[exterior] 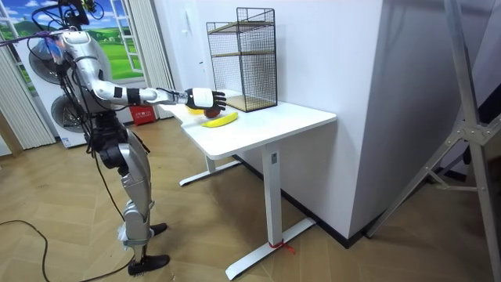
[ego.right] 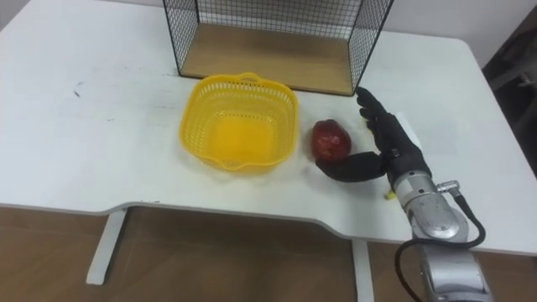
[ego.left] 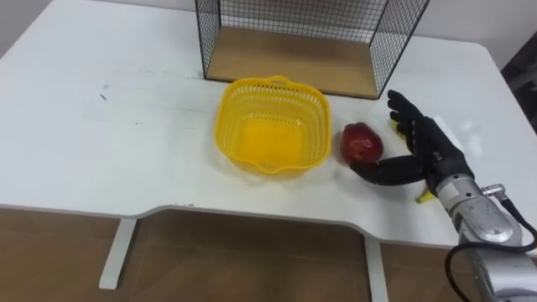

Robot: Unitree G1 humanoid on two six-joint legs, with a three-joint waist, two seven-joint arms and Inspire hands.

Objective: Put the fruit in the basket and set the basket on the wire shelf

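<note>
Beside the basket [ego.left: 273, 84], the right hand's [ego.left: 432, 149] spread fingers [ego.left: 404, 108] cover the banana [exterior: 221, 120] lengthwise.

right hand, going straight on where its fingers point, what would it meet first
Probably the near right corner of the wire shelf; the apple lies aside, by the thumb of the right hand.
</note>
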